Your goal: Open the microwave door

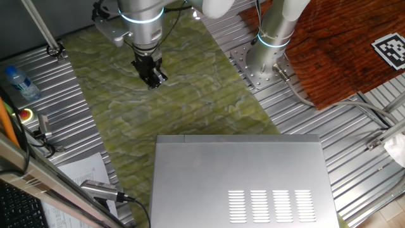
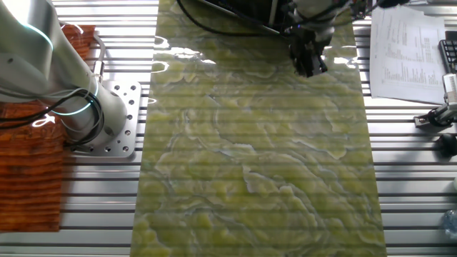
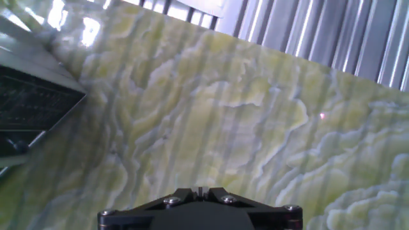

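The microwave is a large silver-grey box at the near edge of one fixed view, with four blocks of vent slots on its flat top. The microwave door shows as a thin strip along the box's far edge, lying flush with it. In the hand view its dark meshed face sits at the far left. My gripper hangs over the green marbled mat, well apart from the door. It also shows in the other fixed view. Its fingertips are pressed together and hold nothing.
The arm's base stands on a metal plate right of the mat, beside a wood-grain board with a square marker. A water bottle, a red button and papers lie at the left.
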